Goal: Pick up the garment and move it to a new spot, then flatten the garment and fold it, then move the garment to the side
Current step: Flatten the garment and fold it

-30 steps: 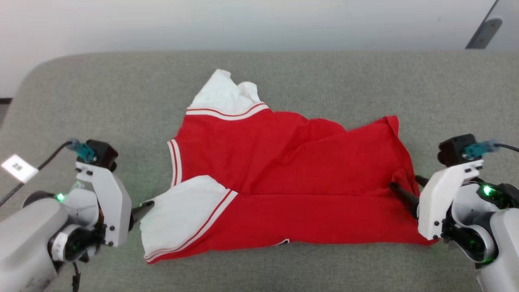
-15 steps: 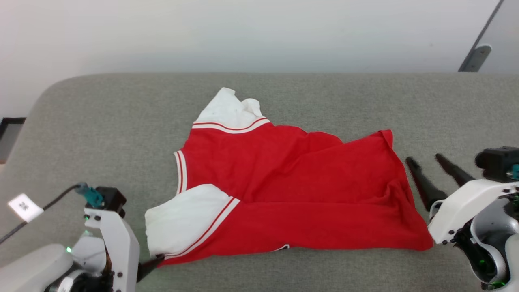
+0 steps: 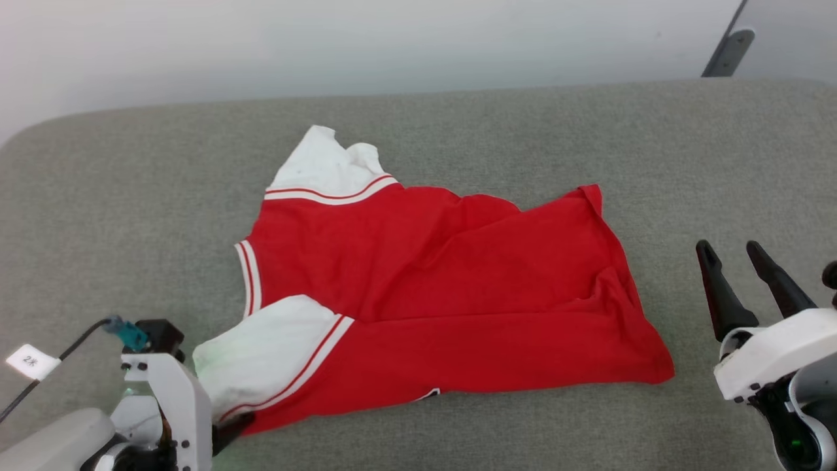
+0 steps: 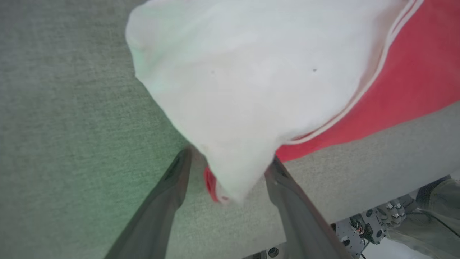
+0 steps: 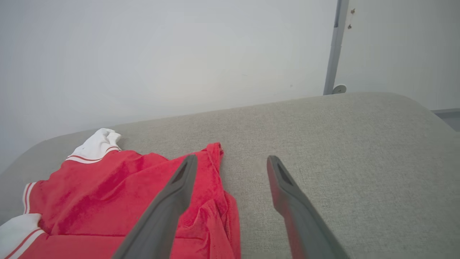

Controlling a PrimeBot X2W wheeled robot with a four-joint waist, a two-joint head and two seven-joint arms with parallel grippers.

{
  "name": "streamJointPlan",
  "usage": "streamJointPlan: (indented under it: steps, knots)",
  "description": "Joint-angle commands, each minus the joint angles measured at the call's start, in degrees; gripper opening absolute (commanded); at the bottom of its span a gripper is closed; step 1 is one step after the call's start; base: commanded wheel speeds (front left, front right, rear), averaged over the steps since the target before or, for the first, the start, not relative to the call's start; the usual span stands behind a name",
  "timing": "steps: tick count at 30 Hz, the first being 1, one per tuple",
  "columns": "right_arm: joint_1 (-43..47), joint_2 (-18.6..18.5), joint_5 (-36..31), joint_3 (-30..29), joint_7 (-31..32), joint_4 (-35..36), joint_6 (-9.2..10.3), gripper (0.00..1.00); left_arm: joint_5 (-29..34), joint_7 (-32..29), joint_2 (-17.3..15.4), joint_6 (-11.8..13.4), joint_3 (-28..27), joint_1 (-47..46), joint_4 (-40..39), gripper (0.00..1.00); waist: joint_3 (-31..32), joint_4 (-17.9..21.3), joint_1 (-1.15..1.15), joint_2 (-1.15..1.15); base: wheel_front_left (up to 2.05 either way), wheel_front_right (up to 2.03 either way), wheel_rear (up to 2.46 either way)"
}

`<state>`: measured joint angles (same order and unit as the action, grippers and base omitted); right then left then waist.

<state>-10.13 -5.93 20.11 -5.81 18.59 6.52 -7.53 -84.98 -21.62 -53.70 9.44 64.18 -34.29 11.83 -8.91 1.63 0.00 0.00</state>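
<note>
Right jaws have backed clear of the garment (image 3: 425, 294), open; left jaws, also open, straddle its sleeve tip (image 4: 230, 180).

The right tool (image 5: 231, 160) hangs open and empty over the grey fabric surface (image 5: 341, 151); one dark finger (image 5: 169, 205) crosses in front of the rumpled edge of the red garment (image 5: 107, 180), the other stands over bare fabric. The garment lies toward the lower left, a white sleeve (image 5: 97, 144) with striped trim at its far end; behind rises a pale wall (image 5: 161, 54) with a grey upright strip (image 5: 332, 54).
</note>
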Motion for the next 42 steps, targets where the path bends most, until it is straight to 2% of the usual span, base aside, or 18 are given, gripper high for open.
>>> streamJointPlan:
  steps: [1,9,10,11,23,32,33,34,42]
  knots:
    - [0.9,0.7,-0.2,-0.7,-0.1,0.5,0.10,1.00,-0.7,0.3,1.0,-0.8,-0.4,0.3,1.3,1.00,-0.9,0.8,0.00,0.00,0.00,0.00,0.00]
    - [2.7,2.0,0.0,-1.7,4.3,-0.1,0.09,1.00,-2.4,-0.6,7.5,-5.0,0.6,0.7,10.1,1.00,-2.2,1.2,0.00,0.00,0.00,0.00,0.00]
    - [2.7,1.7,0.0,-1.0,5.5,-0.3,0.09,1.00,-2.1,-0.8,8.2,-5.7,0.8,0.5,11.0,0.14,-2.3,1.1,0.00,0.00,0.00,0.00,0.00]
    - [2.6,1.7,0.3,-0.9,6.6,-0.6,0.09,1.00,-2.1,-1.0,8.9,-6.2,0.8,0.3,11.8,0.00,-2.5,1.1,0.00,0.00,0.00,0.00,0.00]
    - [-2.1,-1.2,-0.5,3.1,19.4,-9.0,0.10,1.00,-0.7,-0.8,13.2,-10.0,0.6,-3.5,18.9,0.00,-4.2,-0.6,0.00,0.00,0.00,0.00,0.00]
    - [-3.6,-1.0,-3.1,5.4,27.3,-17.8,0.10,1.00,0.0,0.0,15.2,-11.9,0.6,-4.3,21.7,0.00,-5.2,-2.3,0.00,0.00,0.00,0.00,0.00]
    - [-3.8,-1.2,-3.6,5.9,27.6,-18.3,0.09,0.38,0.2,0.0,15.4,-12.0,0.7,-4.4,22.0,0.00,-5.2,-2.5,0.00,0.00,0.00,0.00,0.00]
    - [-3.9,-1.4,-4.0,6.0,27.9,-18.9,0.10,0.00,0.3,0.0,15.6,-12.3,0.8,-4.4,22.2,0.00,-5.1,-2.7,0.00,0.00,0.00,0.00,0.00]
    - [-3.8,-3.8,-3.6,6.2,31.7,-18.2,0.09,0.00,0.3,0.2,15.1,-13.5,0.9,-3.4,22.7,0.00,-3.8,-3.1,0.00,0.00,0.00,0.00,0.00]
